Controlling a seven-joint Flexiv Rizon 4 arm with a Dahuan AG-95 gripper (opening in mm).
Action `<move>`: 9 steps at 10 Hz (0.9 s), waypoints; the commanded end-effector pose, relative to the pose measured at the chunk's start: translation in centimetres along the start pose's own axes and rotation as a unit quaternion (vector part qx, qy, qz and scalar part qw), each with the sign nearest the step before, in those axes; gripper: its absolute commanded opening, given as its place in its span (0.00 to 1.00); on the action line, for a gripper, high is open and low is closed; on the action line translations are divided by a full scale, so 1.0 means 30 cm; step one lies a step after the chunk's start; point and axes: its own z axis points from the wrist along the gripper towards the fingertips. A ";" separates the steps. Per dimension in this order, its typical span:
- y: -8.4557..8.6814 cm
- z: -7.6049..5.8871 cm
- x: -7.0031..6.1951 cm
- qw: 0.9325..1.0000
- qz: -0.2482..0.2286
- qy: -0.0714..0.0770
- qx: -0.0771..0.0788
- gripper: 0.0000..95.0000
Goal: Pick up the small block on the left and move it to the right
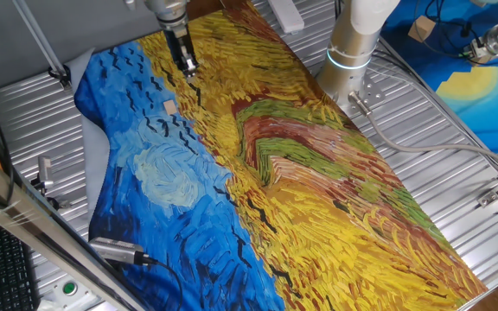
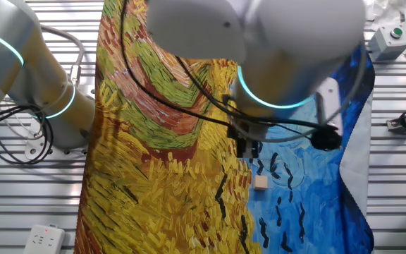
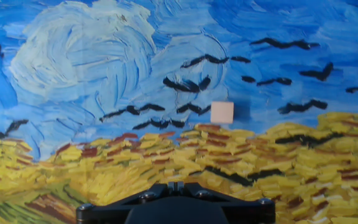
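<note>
Overhead, the claw hovers, its fingers closed; the small block lies apart on the painted cloth.

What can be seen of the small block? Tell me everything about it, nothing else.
The small block is a tiny cube, light tan, wooden-looking, its faces plain and unmarked. It sits flat and square on the painted cloth, in the blue sky part among black bird strokes, just short of the yellow field. Nothing touches it except the cloth beneath. The end effector hangs apart from it, over the edge of the yellow; it holds nothing, and its fingers are closed.
</note>
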 end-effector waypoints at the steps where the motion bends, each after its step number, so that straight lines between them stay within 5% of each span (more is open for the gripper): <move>1: 0.000 0.011 -0.026 1.000 -0.004 0.002 -0.004 0.00; 5: 0.000 0.011 -0.026 1.000 -0.012 -0.001 -0.005 0.00; 7: 0.000 0.011 -0.026 1.000 -0.005 -0.003 -0.024 0.00; 9: 0.000 0.011 -0.026 1.000 0.002 0.009 -0.025 0.00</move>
